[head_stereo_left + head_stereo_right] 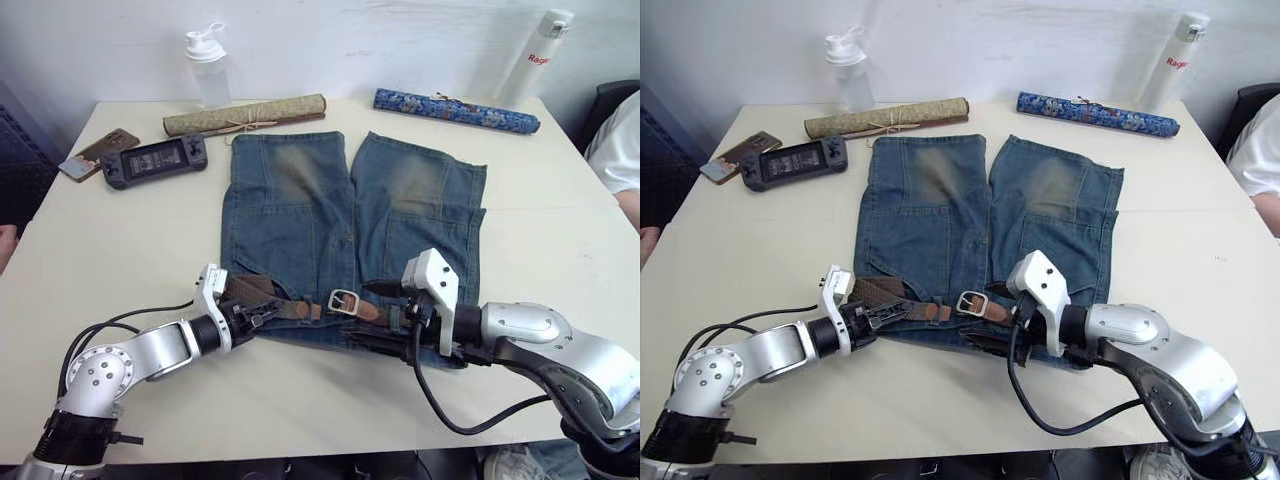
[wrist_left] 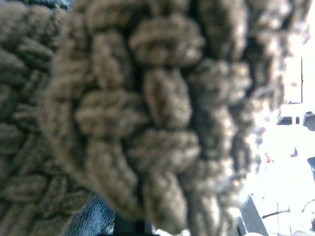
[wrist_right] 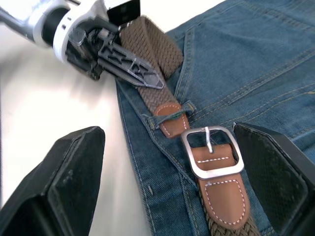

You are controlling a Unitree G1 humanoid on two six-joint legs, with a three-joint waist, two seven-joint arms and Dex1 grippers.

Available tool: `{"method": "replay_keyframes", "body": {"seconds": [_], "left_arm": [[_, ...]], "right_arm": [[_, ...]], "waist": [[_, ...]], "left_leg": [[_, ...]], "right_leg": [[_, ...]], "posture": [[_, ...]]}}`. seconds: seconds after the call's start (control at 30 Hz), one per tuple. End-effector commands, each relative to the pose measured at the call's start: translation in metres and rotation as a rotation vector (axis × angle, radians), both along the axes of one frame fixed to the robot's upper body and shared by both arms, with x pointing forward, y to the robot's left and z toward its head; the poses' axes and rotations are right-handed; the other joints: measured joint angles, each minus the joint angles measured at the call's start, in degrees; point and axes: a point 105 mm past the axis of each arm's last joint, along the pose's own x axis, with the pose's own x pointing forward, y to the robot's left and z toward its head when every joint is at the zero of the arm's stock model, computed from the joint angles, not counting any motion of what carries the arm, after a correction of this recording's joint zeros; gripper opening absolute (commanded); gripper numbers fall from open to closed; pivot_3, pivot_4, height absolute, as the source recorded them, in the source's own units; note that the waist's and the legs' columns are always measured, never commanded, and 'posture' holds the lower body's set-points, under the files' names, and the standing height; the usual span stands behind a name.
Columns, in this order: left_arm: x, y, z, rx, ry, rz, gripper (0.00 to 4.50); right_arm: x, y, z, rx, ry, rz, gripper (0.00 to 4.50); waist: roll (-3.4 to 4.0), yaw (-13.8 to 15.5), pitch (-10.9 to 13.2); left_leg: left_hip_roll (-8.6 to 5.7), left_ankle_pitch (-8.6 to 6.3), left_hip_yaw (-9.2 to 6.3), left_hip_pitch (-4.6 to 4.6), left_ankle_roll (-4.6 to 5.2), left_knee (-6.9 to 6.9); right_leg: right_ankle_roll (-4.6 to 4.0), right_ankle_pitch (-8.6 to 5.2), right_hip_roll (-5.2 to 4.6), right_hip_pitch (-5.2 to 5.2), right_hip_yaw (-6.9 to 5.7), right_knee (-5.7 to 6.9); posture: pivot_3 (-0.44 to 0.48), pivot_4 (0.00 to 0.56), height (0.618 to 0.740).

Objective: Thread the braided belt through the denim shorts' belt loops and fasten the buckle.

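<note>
The left hand (image 3: 125, 66) is pinching the belt (image 3: 155, 49) at nine o'clock of the buckle (image 3: 212, 152) (right hand (image 3: 172, 182) spread), still needing fastening.

Cream table (image 1: 120, 380) stands against a plain white wall (image 1: 330, 40). Dark chair (image 1: 608, 105) at its far right corner. Lighting is even.

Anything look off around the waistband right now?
Nothing damaged. The braided belt doubles back in a fold at the left gripper, and its tan tip sits under a belt loop just short of the buckle, unfastened.
</note>
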Motion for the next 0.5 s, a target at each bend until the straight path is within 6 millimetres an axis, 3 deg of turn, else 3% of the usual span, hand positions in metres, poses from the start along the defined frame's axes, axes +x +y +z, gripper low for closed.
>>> {"method": "replay_keyframes", "body": {"seconds": [0.03, 0.3, 0.5], "left_arm": [[0.0, -0.009, -0.014, 0.025, 0.017, -0.066, 0.0], [0.006, -0.02, -0.013, 0.071, -0.06, -0.138, 0.0], [0.008, -0.018, -0.011, 0.046, -0.056, -0.124, 0.0]], "right_arm": [[0.004, 0.009, -0.001, -0.089, -0.231, 0.003, 4.39], [0.03, 0.016, -0.001, -0.129, -0.6, -0.116, 4.39], [0.031, 0.028, -0.018, -0.241, -0.786, -0.021, 4.39]], "waist": [[0.01, 0.1, 0.0], [0.01, 0.1, 0.0], [0.01, -0.1, 0.0]], "left_leg": [[-0.02, 0.0, 0.0, 0.0, 0.0, 0.0], [-0.09, 0.02, 0.01, 0.0, 0.01, 0.02], [-0.05, 0.03, 0.0, 0.0, 0.02, 0.06]], "right_leg": [[0.02, 0.01, 0.0, 0.01, -0.02, 0.0], [0.12, 0.06, 0.06, 0.04, -0.05, 0.01], [0.14, 0.07, 0.01, 0.06, -0.05, 0.01]], "posture": [[0.0, 0.15, 0.717], [0.0, 0.15, 0.717], [0.0, 0.15, 0.717]]}}
